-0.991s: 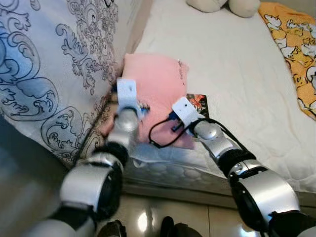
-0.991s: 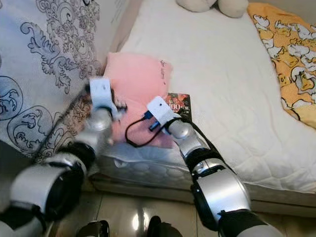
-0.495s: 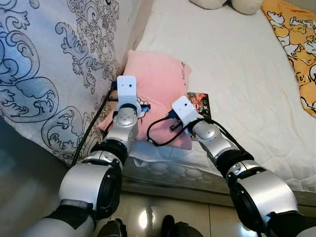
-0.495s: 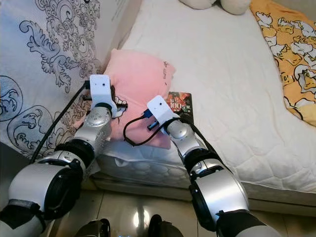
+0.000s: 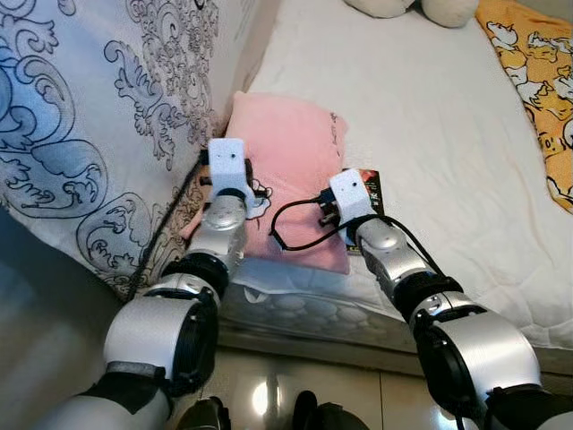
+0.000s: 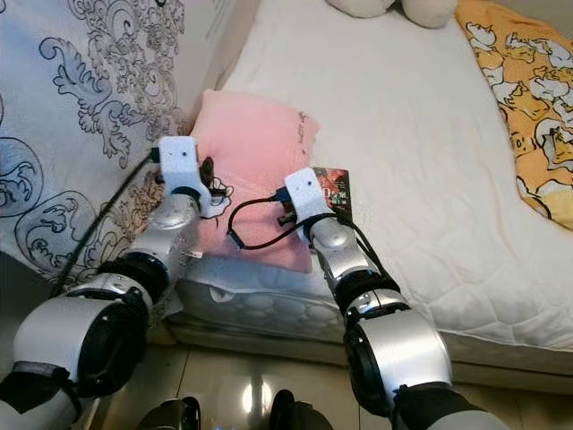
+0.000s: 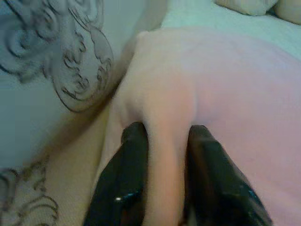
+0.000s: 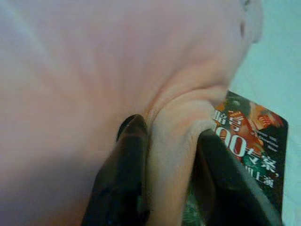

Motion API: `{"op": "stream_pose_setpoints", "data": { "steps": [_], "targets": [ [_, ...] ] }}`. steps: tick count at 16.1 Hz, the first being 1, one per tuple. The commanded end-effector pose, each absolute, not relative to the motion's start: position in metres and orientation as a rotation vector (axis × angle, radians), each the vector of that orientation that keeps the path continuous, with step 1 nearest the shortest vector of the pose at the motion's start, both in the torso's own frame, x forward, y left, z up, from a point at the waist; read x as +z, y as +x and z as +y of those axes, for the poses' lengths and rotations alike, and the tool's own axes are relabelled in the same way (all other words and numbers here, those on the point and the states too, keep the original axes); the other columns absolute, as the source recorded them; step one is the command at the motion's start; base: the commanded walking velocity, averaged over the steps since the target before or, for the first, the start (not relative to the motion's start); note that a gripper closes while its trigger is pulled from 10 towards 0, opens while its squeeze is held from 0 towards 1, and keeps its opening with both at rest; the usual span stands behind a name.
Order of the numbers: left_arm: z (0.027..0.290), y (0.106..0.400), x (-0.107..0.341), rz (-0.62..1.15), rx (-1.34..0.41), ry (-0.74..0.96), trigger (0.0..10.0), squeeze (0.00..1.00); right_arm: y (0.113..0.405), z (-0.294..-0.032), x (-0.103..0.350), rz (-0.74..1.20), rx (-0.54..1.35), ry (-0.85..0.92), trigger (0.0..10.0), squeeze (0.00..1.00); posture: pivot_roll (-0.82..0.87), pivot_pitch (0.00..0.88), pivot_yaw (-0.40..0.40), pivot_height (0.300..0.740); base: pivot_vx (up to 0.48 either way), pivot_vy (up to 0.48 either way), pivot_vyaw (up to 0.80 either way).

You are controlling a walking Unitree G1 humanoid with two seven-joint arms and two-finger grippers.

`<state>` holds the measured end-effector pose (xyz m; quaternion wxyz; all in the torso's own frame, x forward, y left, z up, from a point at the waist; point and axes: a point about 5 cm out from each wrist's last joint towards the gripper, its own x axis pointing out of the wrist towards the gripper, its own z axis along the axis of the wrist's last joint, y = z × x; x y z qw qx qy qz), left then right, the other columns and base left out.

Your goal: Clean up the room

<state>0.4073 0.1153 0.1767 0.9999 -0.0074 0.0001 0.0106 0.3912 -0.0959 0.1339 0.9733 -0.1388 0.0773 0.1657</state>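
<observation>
Two hands are at work on one pink pillow [image 5: 291, 152], which lies at the near left corner of the bed [image 5: 430, 116], against the patterned quilt [image 5: 81, 116] hanging on the left. The left hand [image 7: 162, 179] is clenched on a fold of the pillow's left edge, its black fingers [image 7: 127, 174] pinching the soft fabric between them. The right hand [image 8: 164, 174] grips a bunched fold on the pillow's right edge in the same way, just beside a small dark booklet [image 8: 249, 146] with red and white print that lies flat on the mattress, partly under the pillow.

To lift well, I judge both arms should rise together and evenly, so the limp fabric does not slip from one pinch or drag the booklet off the bed. A deeper bite into the stuffing would hold more safely than cloth alone.

The pillow looks plush, matte and easily creased. The mattress cover is white and quilted in a faint stitched pattern. At the far right lies an orange cartoon-printed blanket [image 5: 533, 81], and pale stuffed toys [image 5: 412, 9] sit at the far end.
</observation>
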Motion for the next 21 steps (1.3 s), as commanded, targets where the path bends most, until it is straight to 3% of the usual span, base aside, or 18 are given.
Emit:
{"op": "stream_pose_setpoints", "data": {
  "steps": [1,3,7,9,10,12,13,16,17,18,19,21],
  "targets": [
    [0.114,0.407,0.179,-0.026,-0.004,0.008,10.0,1.0,0.39,-0.104,0.131,0.144,0.302,-0.29,10.0,1.0,0.14,0.164,-0.097,0.74,0.0,0.0,0.0],
    [0.129,0.406,0.193,-0.155,-0.055,0.082,10.0,1.0,0.389,-0.115,0.147,-0.042,0.253,-0.243,10.0,1.0,0.14,0.113,-0.081,0.74,0.0,0.0,0.0],
    [0.142,0.392,0.173,-0.178,-0.144,0.118,10.0,1.0,0.363,-0.153,0.136,-0.167,0.105,-0.171,10.0,1.0,0.17,0.009,-0.048,0.74,0.0,0.0,0.0],
    [0.137,0.371,0.146,-0.148,-0.226,0.098,10.0,1.0,0.322,-0.174,0.114,-0.178,-0.03,-0.121,10.0,1.0,0.18,0.0,-0.032,0.74,0.0,0.0,0.0],
    [0.131,0.345,0.131,-0.157,-0.289,0.078,10.0,0.0,0.277,-0.19,0.097,-0.174,-0.145,-0.126,10.0,1.0,0.17,0.0,-0.032,0.74,0.0,0.0,0.0],
    [0.134,0.314,0.128,-0.212,-0.241,-0.007,10.0,0.0,0.224,-0.213,0.066,-0.078,-0.265,-0.203,10.0,1.0,0.16,0.0,-0.03,0.74,0.0,-0.219,0.0],
    [0.135,0.309,0.12,-0.21,-0.225,-0.022,10.0,0.0,0.214,-0.221,0.051,-0.018,-0.265,-0.255,10.0,0.0,0.15,0.0,-0.031,0.74,0.0,-0.461,0.0],
    [0.12,0.32,0.104,-0.112,-0.249,-0.086,10.0,0.0,0.236,-0.217,0.06,-0.035,-0.27,-0.262,10.0,0.0,0.12,0.0,-0.014,0.74,0.0,-0.45,0.0],
    [0.117,0.319,0.105,-0.087,-0.257,-0.094,10.0,0.0,0.24,-0.208,0.069,-0.061,-0.243,-0.255,10.0,1.0,0.12,0.0,-0.008,0.74,0.0,-0.458,0.0],
    [0.111,0.316,0.104,-0.065,-0.284,-0.077,10.0,0.0,0.243,-0.199,0.071,-0.064,-0.222,-0.24,10.0,1.0,0.11,0.0,-0.004,0.74,0.0,-0.458,0.0],
    [0.107,0.314,0.096,-0.032,-0.299,-0.092,10.0,1.0,0.248,-0.194,0.07,-0.057,-0.224,-0.202,10.0,1.0,0.11,0.0,-0.001,0.74,0.0,-0.458,0.0],
    [0.106,0.315,0.094,-0.031,-0.302,-0.081,10.0,1.0,0.249,-0.194,0.069,-0.051,-0.222,-0.184,10.0,1.0,0.11,0.0,-0.002,0.74,0.0,-0.458,0.0]
  ]
}}
